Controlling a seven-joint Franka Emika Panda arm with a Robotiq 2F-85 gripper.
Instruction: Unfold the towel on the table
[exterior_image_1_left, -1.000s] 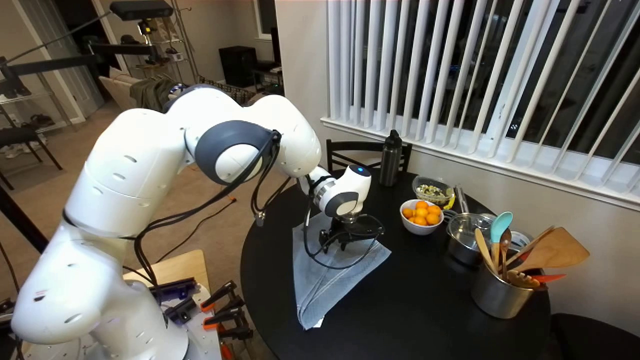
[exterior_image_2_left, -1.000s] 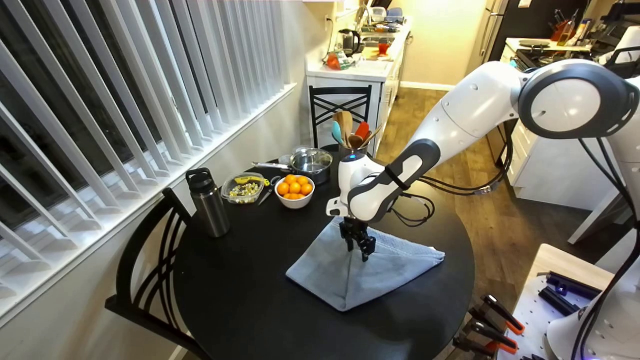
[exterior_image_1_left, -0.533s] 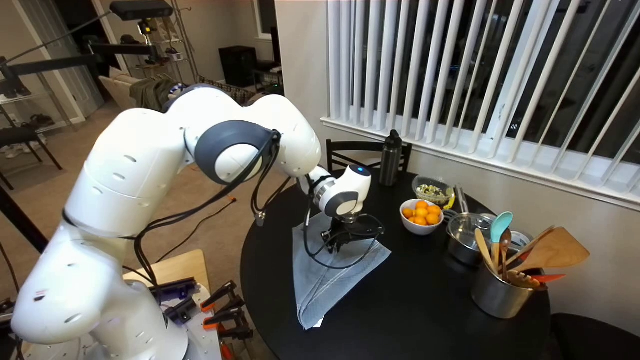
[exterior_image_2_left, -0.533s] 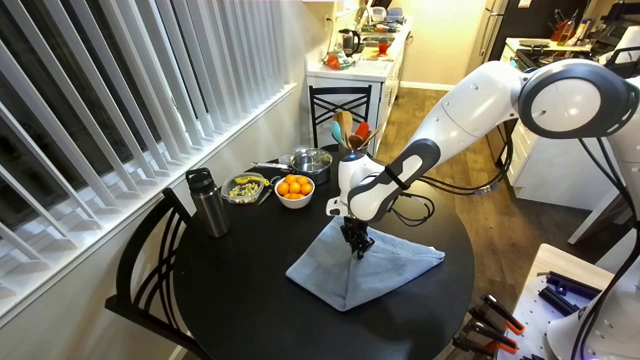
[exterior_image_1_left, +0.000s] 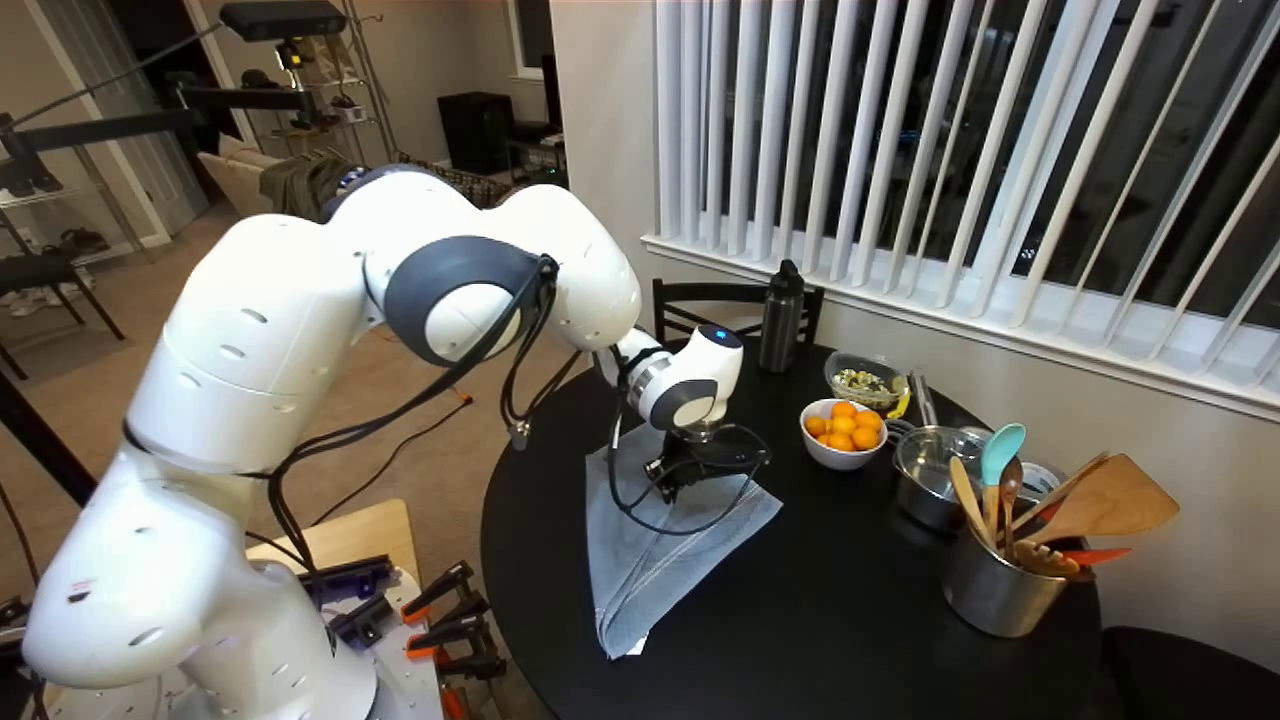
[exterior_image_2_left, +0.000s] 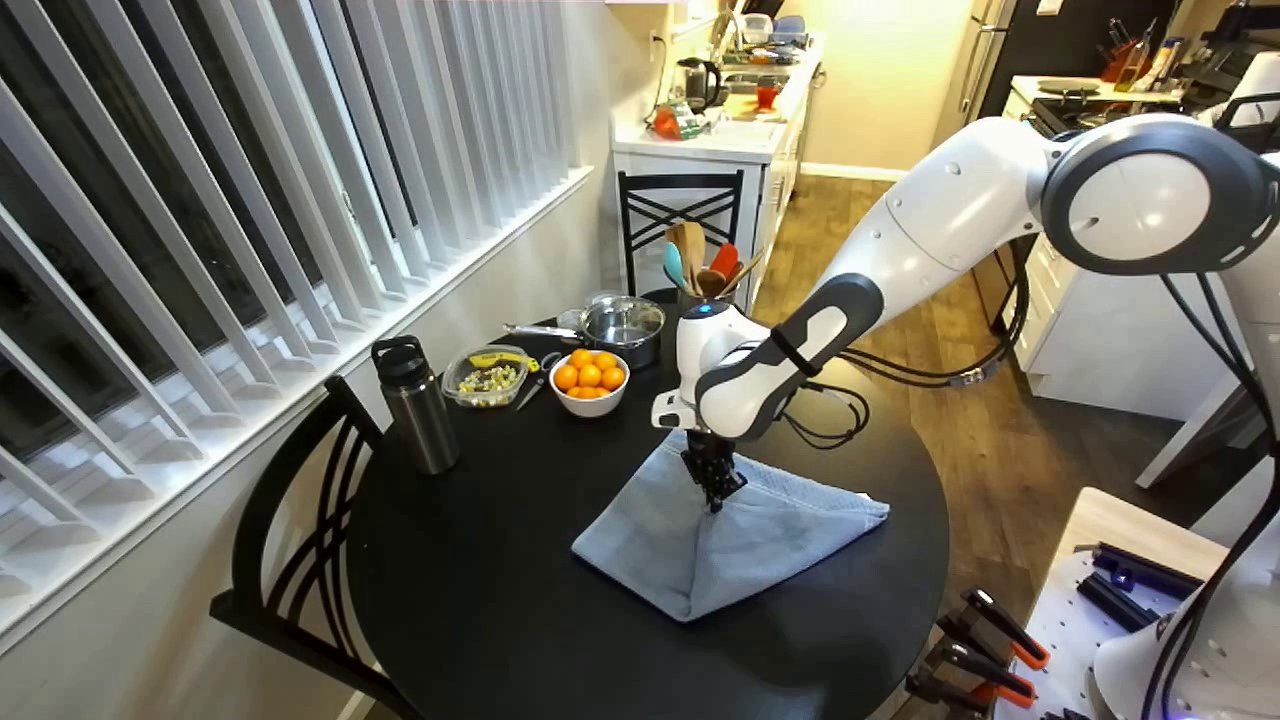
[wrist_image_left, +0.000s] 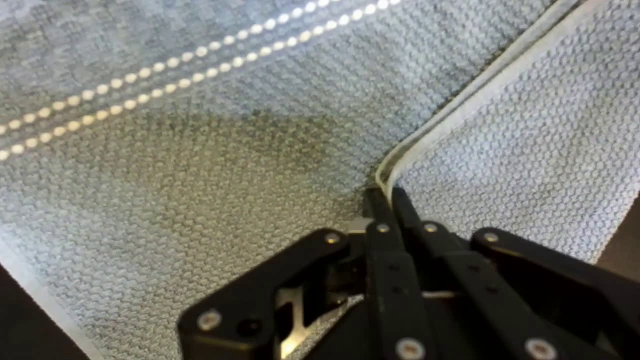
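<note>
Thin pinch on the folded towel (exterior_image_2_left: 640, 550) could slip, or drag it all along

The towel lies folded on the bench (exterior_image_2_left: 480, 580), near the bowl (exterior_image_2_left: 590, 407) of oranges (exterior_image_2_left: 590, 373) but not touching it, between the bowl and the robot's base (exterior_image_1_left: 270, 640). The hand (wrist_image_left: 386, 194) is clenched on the towel: in the wrist view two pale edges (wrist_image_left: 480, 97) run in between the fingertips (wrist_image_left: 375, 202), which stand nearly together.

The first worry is that grip. Only a narrow bit seems to be caught, so a quick lift would probably let it slide out and the fold flop shut.

The second is what the pinch contains. The edges run side by side, and I cannot tell whether they belong to one layer or two. If both layers are in, pulling would likely haul the towel along in one piece rather than open it.

Third comes direction. Swung toward the bowl, the loose flap may land on the oranges or nudge the bowl against the saucepan (exterior_image_2_left: 640, 345) just beside it. Pulled away from the bowl, the towel's narrow end, which lies near the bench's rim, may slide over and hang off.
</note>
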